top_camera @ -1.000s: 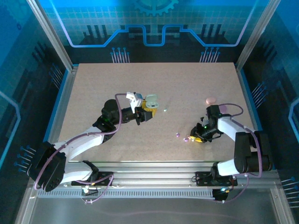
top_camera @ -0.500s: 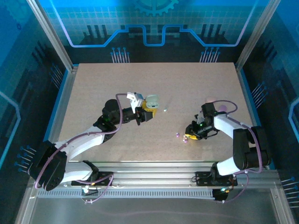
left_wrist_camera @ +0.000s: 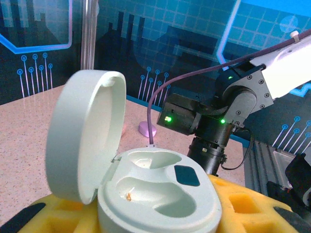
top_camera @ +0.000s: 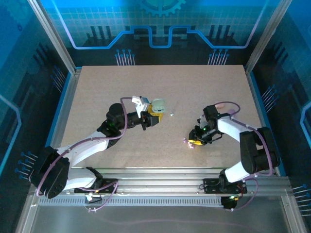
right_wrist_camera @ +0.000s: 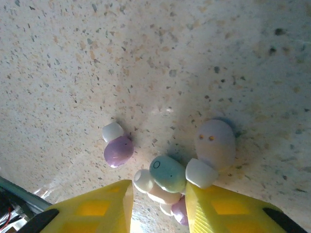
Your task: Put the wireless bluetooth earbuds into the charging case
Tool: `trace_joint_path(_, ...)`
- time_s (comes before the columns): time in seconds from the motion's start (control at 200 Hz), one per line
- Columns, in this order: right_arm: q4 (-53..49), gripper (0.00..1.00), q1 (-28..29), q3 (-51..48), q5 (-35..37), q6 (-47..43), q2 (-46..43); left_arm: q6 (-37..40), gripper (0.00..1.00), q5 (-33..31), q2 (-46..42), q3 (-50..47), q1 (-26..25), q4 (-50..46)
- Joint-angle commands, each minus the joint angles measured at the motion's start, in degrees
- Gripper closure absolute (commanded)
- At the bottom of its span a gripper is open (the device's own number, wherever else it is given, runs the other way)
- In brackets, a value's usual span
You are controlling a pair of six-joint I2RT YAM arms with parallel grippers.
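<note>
My left gripper (top_camera: pixel 153 118) is shut on an open white charging case (left_wrist_camera: pixel 160 194) with its lid up; both wells are bare, and the yellow fingers (left_wrist_camera: pixel 252 208) clamp its sides. In the top view the case (top_camera: pixel 157 105) sits near the centre. My right gripper (right_wrist_camera: pixel 158 208) is open, low over the table, its fingertips on either side of a mint earbud (right_wrist_camera: pixel 167 174) and a peach one (right_wrist_camera: pixel 158 193) beneath it. A purple earbud (right_wrist_camera: pixel 118 149) lies to its left. Touching the right finger is a lilac-white earbud (right_wrist_camera: pixel 215 143). From above this gripper (top_camera: pixel 193 142) is right of centre.
A pink oval case (top_camera: pixel 219 104) lies behind the right arm, and a lilac pebble-like case (left_wrist_camera: pixel 147 129) rests on the table beyond the held case. A tiny pale earbud (top_camera: pixel 171 114) lies just right of the held case. The right arm (left_wrist_camera: pixel 218 121) is close by.
My right gripper has slid left across the table and now straddles the earbud cluster. The left gripper and its case have stayed put.
</note>
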Motion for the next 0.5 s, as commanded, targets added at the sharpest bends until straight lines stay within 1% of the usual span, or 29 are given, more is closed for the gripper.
trace_joint_path(0.0,0.3,0.64,1.3,2.4,1.1,-0.1,1.6,-0.1,0.63,0.1,-1.6,1.1,0.3,0.7)
trace_joint_path(0.1,0.1,0.65,1.4,4.2,2.7,0.0,3.0,-0.2,0.64,0.3,-1.5,1.2,0.3,0.8)
trace_joint_path(0.245,0.9,0.65,1.8,6.2,2.0,-0.1,4.9,-0.1,0.64,0.0,-1.9,0.9,0.2,0.6)
trace_joint_path(0.305,-0.8,0.66,1.9,7.4,3.1,-0.3,5.4,-0.1,0.63,0.0,-1.9,0.9,0.2,0.5)
trace_joint_path(0.36,-2.8,0.66,2.5,8.9,5.1,-0.9,4.6,-0.1,0.63,0.0,-2.1,1.0,0.2,0.1)
trace_joint_path(0.495,-5.8,0.66,3.1,7.9,7.9,-2.6,1.9,0.4,0.63,-0.5,-2.4,0.8,0.3,-0.3)
